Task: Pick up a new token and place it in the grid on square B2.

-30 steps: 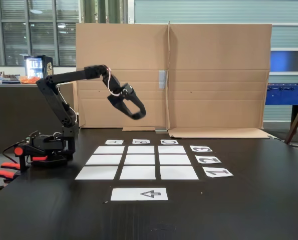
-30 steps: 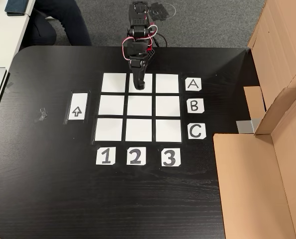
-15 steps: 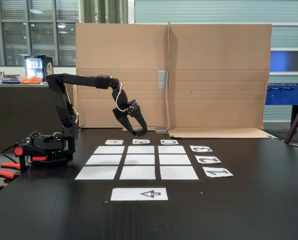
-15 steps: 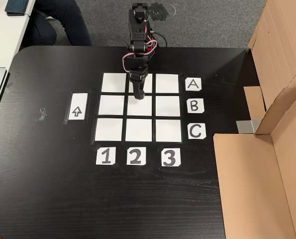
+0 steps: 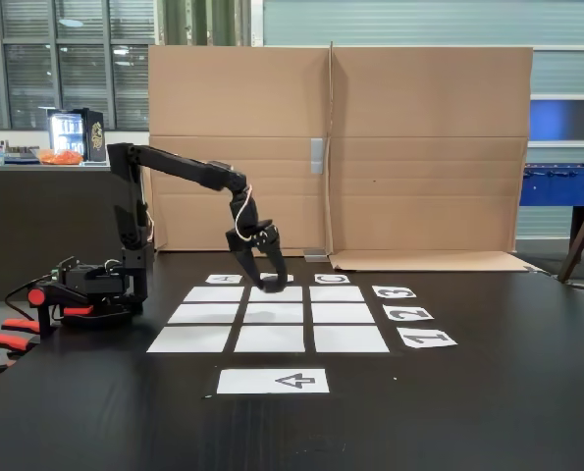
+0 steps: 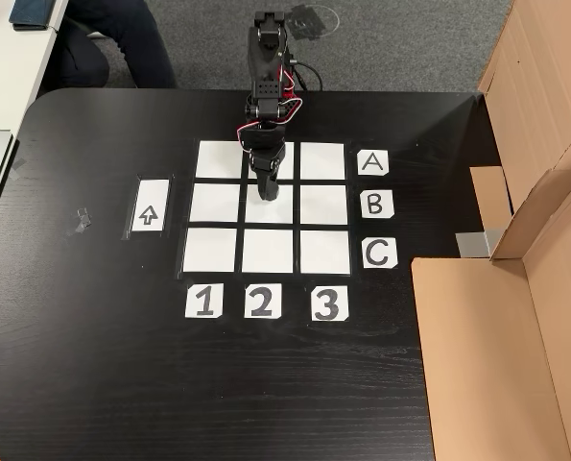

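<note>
The grid (image 5: 205, 314) (image 6: 211, 250) of nine white sheets lies on the black table. My gripper (image 5: 271, 284) (image 6: 269, 196) reaches down from the arm at the grid's A side. Its fingers are shut on a small black token (image 5: 273, 286) at their tips. From above, the tips hang over the A-side half of square B2 (image 5: 276, 315) (image 6: 279, 215), the centre sheet. From the side the token is just above the paper; I cannot tell whether it touches. In the view from above the fingers hide the token.
Label sheets A, B, C (image 6: 375, 204) and 1, 2, 3 (image 6: 260, 302) edge the grid, and an arrow sheet (image 6: 147, 206) (image 5: 273, 381) lies beside column 1. A cardboard wall (image 5: 331, 147) (image 6: 515, 317) stands past column 3. The arm's base (image 5: 90, 289) and a seated person's legs (image 6: 112, 38) are behind row A.
The arm has come straight down: the gripper moved from high to low over square B2, still holding the token.
</note>
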Controlling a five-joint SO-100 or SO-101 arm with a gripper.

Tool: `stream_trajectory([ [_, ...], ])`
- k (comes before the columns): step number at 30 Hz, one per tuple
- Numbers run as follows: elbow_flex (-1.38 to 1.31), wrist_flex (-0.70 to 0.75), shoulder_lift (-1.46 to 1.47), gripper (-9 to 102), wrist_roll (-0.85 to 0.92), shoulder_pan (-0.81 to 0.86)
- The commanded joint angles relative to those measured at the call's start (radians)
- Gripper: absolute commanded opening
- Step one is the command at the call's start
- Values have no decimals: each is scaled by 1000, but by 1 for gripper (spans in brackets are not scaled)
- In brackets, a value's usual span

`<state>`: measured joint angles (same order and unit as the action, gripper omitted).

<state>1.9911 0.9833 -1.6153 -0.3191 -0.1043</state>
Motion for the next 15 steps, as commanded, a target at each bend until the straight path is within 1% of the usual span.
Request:
stream_trajectory([
  [1,-3,-17,12,14,-6,11],
  [15,-17,-72,120,14,-2,31],
])
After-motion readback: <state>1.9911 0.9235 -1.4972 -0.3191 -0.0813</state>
